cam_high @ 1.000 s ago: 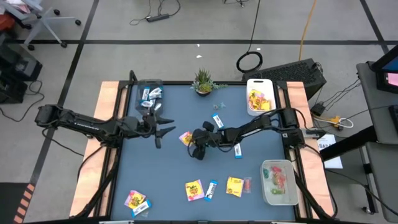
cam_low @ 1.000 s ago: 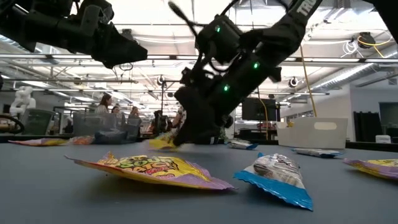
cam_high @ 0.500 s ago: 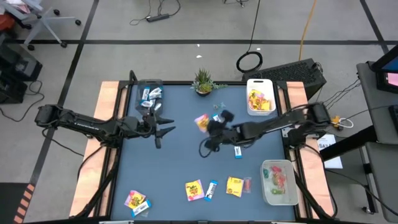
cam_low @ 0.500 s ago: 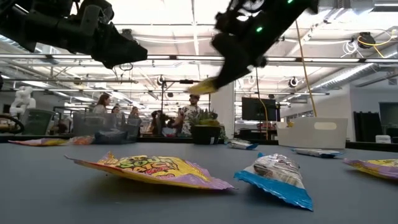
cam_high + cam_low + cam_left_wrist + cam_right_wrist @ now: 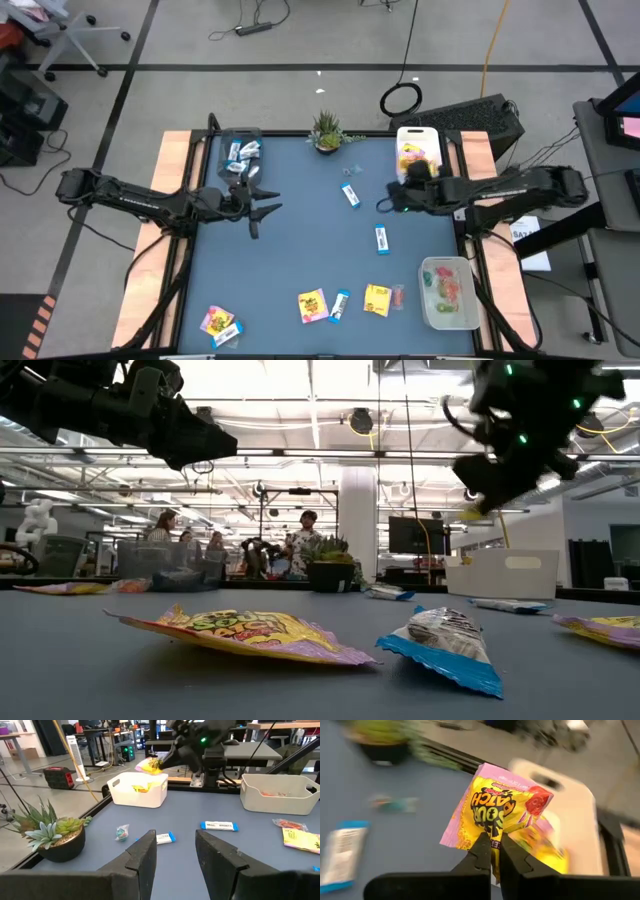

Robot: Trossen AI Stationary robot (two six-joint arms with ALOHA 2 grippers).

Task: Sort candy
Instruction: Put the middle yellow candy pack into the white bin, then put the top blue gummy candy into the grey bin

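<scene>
One yellow Sour Patch packet (image 5: 502,817) is clamped in the right pincer (image 5: 491,851), held in the air beside the white bin (image 5: 421,136) at the far right of the surface (image 5: 300,240). The left pincer (image 5: 172,851) hangs with fingers apart near the clear bin (image 5: 240,150). Other candies (image 5: 345,300) lie scattered along the near edge.

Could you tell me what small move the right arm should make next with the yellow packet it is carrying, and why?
Probably carry on a little over the white bin, then release. The right end effector is shut on the yellow Sour Patch packet, raised at that bin's edge, and the bin already holds yellow packets.
</scene>
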